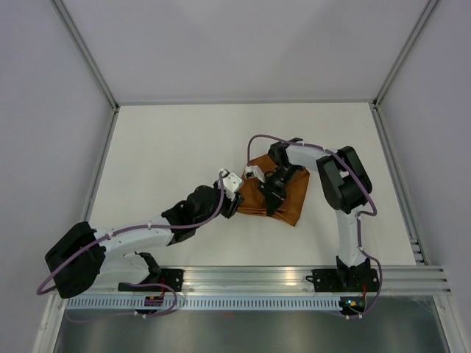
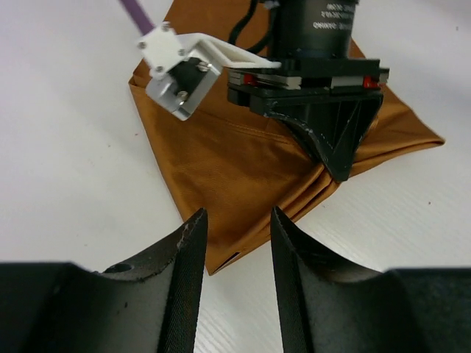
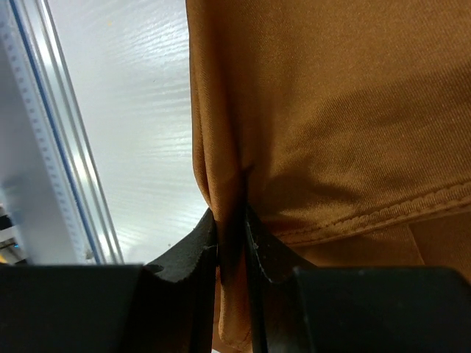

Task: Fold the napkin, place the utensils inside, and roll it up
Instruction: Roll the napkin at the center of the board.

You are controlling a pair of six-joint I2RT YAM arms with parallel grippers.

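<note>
The orange-brown napkin [image 1: 296, 197] lies folded into a smaller shape right of the table's middle. My right gripper [image 1: 272, 204] points down onto its near edge and is shut on a pinched fold of the cloth [image 3: 234, 220]. The left wrist view shows that gripper [image 2: 335, 158] gripping the gathered edge of the napkin [image 2: 221, 158]. My left gripper [image 1: 235, 204] is open and empty just off the napkin's left corner. That corner [image 2: 215, 266] lies on the table below the open fingers [image 2: 184, 250]. No utensils are in view.
An aluminium rail [image 1: 294, 276] runs along the table's near edge and shows in the right wrist view [image 3: 51, 147]. Frame posts [image 1: 88, 55] and grey side walls bound the white table [image 1: 169, 147].
</note>
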